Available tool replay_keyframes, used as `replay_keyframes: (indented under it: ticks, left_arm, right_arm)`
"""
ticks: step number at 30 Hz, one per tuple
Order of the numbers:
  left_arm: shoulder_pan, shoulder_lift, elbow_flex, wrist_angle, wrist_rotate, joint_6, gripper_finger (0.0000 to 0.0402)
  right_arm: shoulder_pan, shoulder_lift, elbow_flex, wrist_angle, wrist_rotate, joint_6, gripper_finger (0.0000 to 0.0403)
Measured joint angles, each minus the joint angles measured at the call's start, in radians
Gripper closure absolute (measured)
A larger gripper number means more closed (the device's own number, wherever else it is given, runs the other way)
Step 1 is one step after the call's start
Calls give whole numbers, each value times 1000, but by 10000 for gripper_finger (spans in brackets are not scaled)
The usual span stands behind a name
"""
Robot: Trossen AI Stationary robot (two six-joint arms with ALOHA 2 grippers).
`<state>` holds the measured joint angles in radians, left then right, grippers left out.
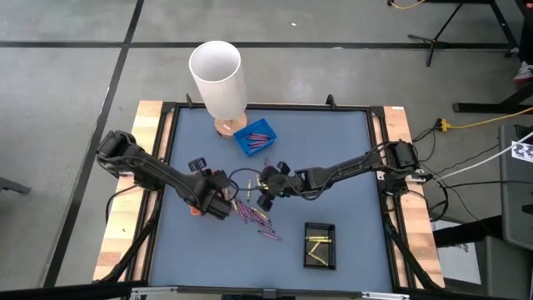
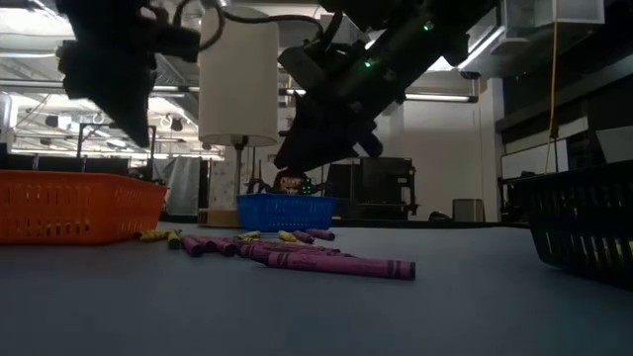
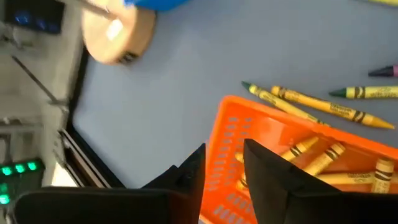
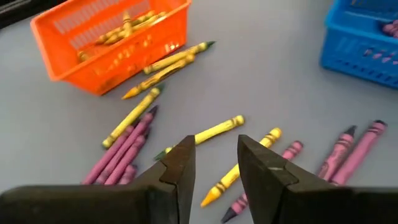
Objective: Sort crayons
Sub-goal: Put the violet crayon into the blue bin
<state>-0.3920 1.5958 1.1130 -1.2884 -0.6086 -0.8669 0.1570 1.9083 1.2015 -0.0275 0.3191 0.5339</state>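
Several yellow, orange-gold and purple-pink crayons (image 1: 254,215) lie loose on the blue-grey mat in the middle; they also show in the low view (image 2: 336,263). My right gripper (image 4: 214,163) is open and empty above them, over a yellow crayon (image 4: 211,132); in the high view it (image 1: 263,193) is over the upper part of the pile. My left gripper (image 3: 224,171) is open and empty above the near wall of the orange tray (image 3: 230,124), which holds orange-gold crayons (image 3: 323,162). In the low view it (image 2: 134,124) hangs well above that tray (image 2: 69,203).
A blue tray (image 1: 254,137) with purple-pink crayons stands at the far middle, beside a white cylinder on a wooden foot (image 1: 218,79). A black tray (image 1: 320,244) with yellow crayons stands near right. The orange tray (image 1: 194,210) sits left of the pile.
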Motion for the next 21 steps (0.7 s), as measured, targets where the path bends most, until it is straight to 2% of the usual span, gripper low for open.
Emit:
replay_keyframes:
  ticks: [7,15,18,21]
  left_arm:
    - [0,-130,0,-5,-77,92,334]
    - [-7,-356,-8,9,-126,144,360]
    - [-14,-448,-54,62,-142,144,367]
    - [-24,-547,-154,172,-144,145,374]
  right_arm:
    - [1,0,0,16,11,76,286]
    - [0,0,25,6,28,91,286]
    - [0,0,38,-34,68,91,286]
    - [0,0,45,-99,111,94,286]
